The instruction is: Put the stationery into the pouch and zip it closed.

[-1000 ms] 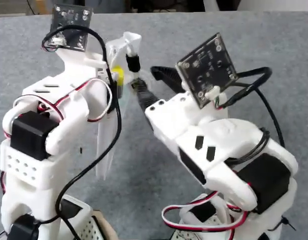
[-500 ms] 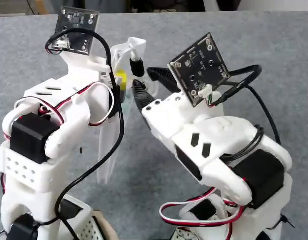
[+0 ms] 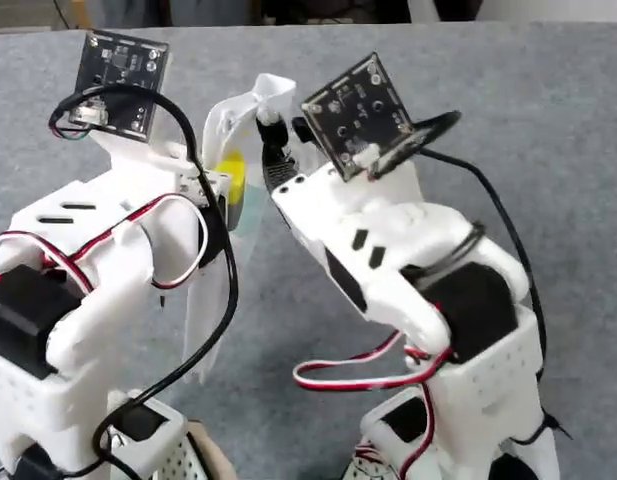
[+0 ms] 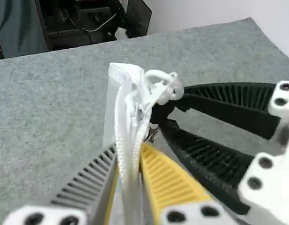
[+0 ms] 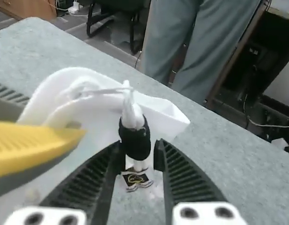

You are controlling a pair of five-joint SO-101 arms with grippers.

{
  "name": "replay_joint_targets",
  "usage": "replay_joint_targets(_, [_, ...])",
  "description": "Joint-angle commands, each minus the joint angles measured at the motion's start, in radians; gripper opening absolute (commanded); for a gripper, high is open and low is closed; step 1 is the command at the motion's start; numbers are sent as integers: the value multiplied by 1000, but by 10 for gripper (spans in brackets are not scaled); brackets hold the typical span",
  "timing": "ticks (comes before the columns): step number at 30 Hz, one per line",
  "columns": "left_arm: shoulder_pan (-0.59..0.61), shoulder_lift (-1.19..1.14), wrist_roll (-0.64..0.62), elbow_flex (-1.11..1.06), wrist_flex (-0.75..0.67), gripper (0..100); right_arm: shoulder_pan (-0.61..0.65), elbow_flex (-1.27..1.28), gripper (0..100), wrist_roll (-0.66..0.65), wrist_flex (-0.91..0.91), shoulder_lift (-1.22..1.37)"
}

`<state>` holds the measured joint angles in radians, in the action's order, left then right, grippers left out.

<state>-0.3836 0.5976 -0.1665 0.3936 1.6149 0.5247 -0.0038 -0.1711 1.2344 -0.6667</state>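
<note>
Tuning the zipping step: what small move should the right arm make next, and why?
Probably draw the right gripper a little away from the left gripper, along the zip. It pinches the pull tab near the far end of the pouch, while the left gripper clamps the zip edge steady.

Open along the far edge of the table (image 3: 508, 70) and down the whole right edge: room enough for a pass. Tight in the middle, blocked there by the pouch (image 3: 240, 112), standing upright, pinched by the left gripper (image 4: 129, 157) and gripped at the zipper pull (image 5: 134, 133) by the right gripper (image 5: 137, 152). Walled on both flanks by the left arm (image 3: 108, 240) and right arm (image 3: 408, 260), with just a narrow lane of table between them toward the near edge.
</note>
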Motion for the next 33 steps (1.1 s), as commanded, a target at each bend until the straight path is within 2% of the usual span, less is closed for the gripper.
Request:
replay_joint_targets(1, [-15, 29, -11, 54, 2, 26, -12, -1, 117, 26, -37, -4])
replay_joint_targets(29, [-16, 29, -103, 51, 20, 26, -6, 4, 113, 21, -81, 35])
replay_joint_targets(33, [-16, 29, -103, 47, 20, 26, -8, -1, 51, 20, -80, 35])
